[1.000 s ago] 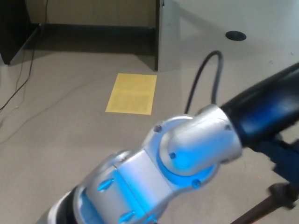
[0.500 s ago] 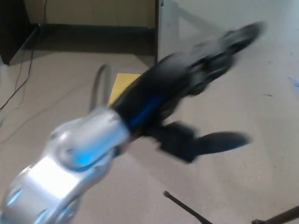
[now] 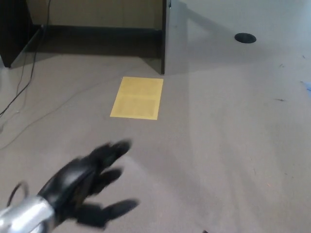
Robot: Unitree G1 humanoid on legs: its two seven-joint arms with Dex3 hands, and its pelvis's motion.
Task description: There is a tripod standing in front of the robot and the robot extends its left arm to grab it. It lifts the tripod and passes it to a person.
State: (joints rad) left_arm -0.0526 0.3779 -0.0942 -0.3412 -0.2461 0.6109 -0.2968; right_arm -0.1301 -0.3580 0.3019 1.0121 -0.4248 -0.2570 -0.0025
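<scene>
Tripod out of view, left robot hand (image 3: 85,187) fingers spread, empty, wide bare floor (image 3: 233,136), yellow sheet (image 3: 137,97) ahead.

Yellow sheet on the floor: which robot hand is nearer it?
Left. The left robot hand, open, is below the yellow sheet, toward the camera; the right isn't in view.

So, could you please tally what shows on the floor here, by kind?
Yellow sheet: 1
Black floor port: 1
Cables: 2
Robot left hand, open: 1
Tripod: 0 clearly in view
Total: 5
</scene>
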